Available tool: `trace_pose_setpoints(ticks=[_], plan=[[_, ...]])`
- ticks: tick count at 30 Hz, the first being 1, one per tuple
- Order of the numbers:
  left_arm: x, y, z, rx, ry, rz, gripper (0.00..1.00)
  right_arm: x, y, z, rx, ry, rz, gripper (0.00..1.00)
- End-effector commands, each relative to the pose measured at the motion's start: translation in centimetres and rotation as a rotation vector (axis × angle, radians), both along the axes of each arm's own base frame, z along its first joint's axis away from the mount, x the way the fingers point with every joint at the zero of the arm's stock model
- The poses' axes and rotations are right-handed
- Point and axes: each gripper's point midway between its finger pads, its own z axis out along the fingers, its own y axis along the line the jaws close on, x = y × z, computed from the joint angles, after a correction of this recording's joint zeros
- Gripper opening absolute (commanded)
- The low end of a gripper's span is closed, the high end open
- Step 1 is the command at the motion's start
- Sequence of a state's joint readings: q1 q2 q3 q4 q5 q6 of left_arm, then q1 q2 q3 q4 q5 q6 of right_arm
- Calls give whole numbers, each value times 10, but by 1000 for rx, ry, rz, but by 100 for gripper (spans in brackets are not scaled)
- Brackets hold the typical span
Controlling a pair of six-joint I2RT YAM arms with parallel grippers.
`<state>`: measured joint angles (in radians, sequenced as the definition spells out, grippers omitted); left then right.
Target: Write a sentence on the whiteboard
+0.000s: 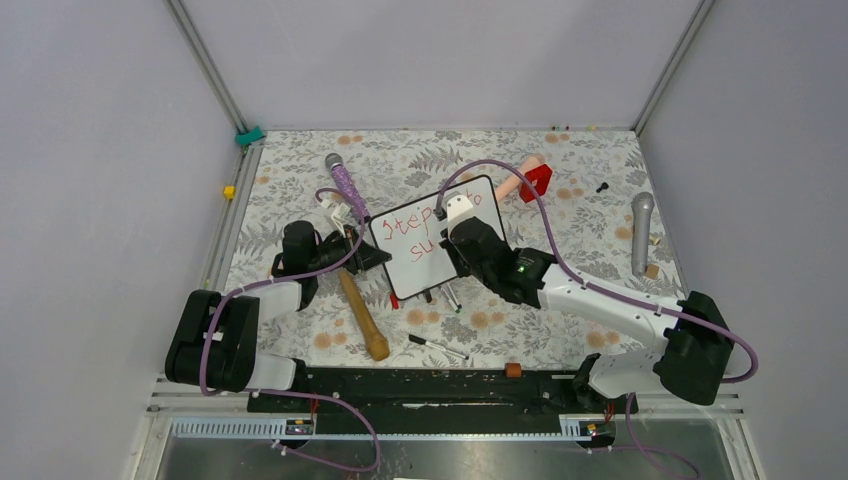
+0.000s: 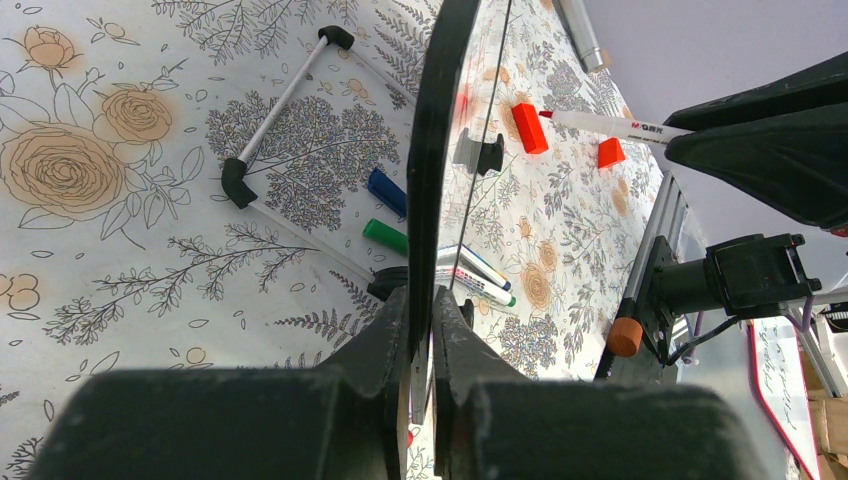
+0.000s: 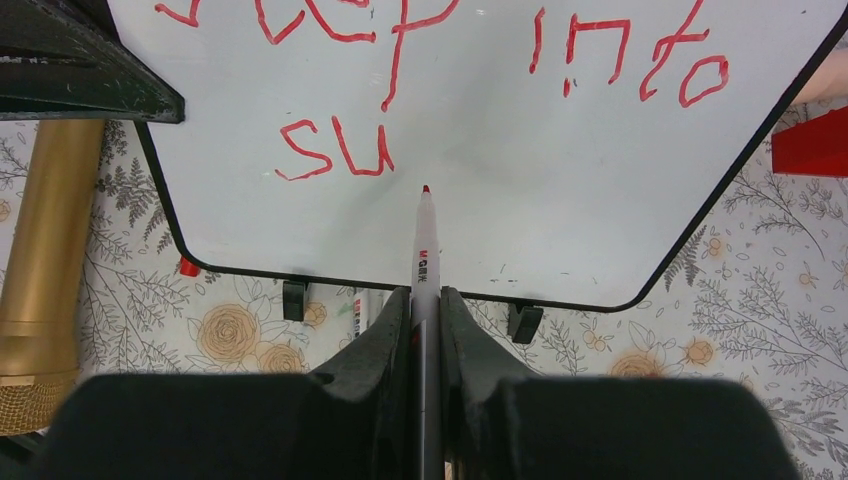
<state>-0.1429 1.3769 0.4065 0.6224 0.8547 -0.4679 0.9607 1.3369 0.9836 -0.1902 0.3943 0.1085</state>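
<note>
The whiteboard stands tilted at the middle of the table. My left gripper is shut on its left edge; in the left wrist view the black frame runs between the fingertips of that gripper. My right gripper is shut on a red-tipped marker. The marker's tip is a little short of the board face, just right of the red letters "su". The sentence reads "step into" on the upper line and "su" below it. From above, the right gripper covers the board's right half.
A golden microphone lies beside the board's lower left corner. A purple microphone lies behind the board and a grey one at the far right. A red block sits behind the board. Loose markers lie under it, a black one nearer.
</note>
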Motion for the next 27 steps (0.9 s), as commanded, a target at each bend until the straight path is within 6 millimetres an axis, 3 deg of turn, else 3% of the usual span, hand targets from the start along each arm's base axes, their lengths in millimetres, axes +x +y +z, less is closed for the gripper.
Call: trace_pose_setpoints(ticks=[1, 8, 27], plan=[[19, 14, -13, 68, 7, 104, 0, 4, 7, 20, 51, -5, -11, 0], [19, 14, -14, 69, 11, 106, 0, 12, -1, 21, 15, -18, -66, 0], [19, 14, -15, 70, 12, 105, 0, 21, 11, 22, -13, -18, -56, 0]])
